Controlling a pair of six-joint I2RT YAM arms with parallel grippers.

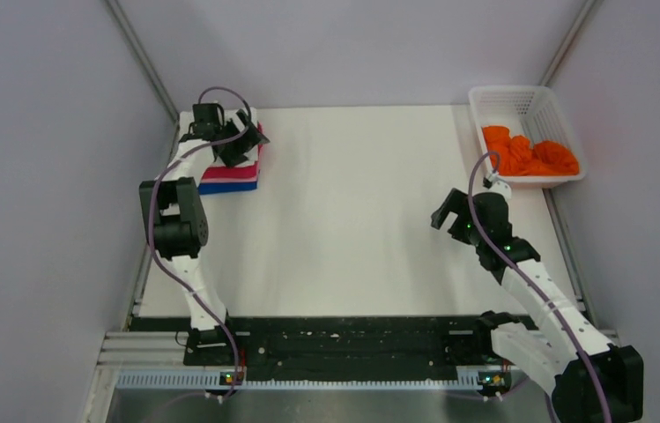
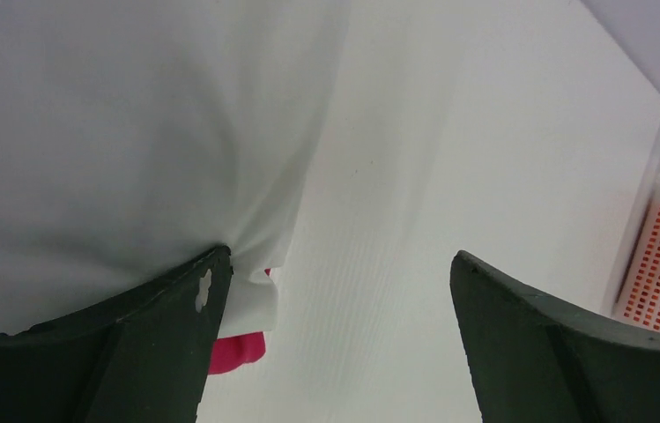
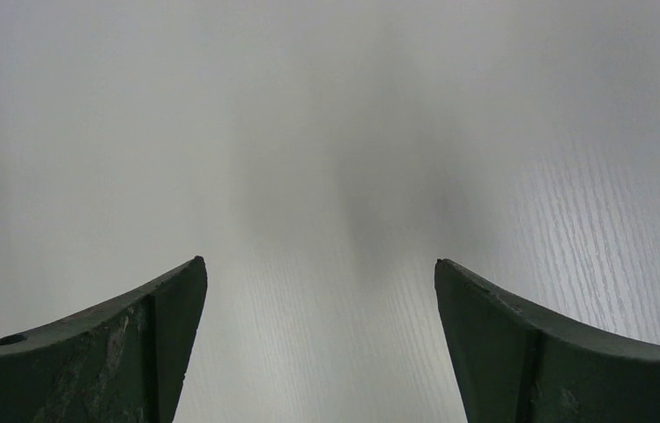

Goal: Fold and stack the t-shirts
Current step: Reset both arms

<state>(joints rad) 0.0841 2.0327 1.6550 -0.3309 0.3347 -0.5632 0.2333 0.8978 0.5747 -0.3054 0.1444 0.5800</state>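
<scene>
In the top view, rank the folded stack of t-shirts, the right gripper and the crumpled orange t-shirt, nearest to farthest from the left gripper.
1. Folded stack of t-shirts: under the left gripper, far left corner.
2. Right gripper: right of centre.
3. Crumpled orange t-shirt: in the white plastic lattice basket, far right.

**Matt white, soft cloth, scuffed dark fingers**

The table is matt white with a fine, wood-like grain. The white t-shirt is smooth, soft cloth, and so is the magenta t-shirt. The orange t-shirt is crumpled cloth. The basket is white plastic lattice. The right gripper has dull, dark fingers, scuffed and rough-looking.
</scene>
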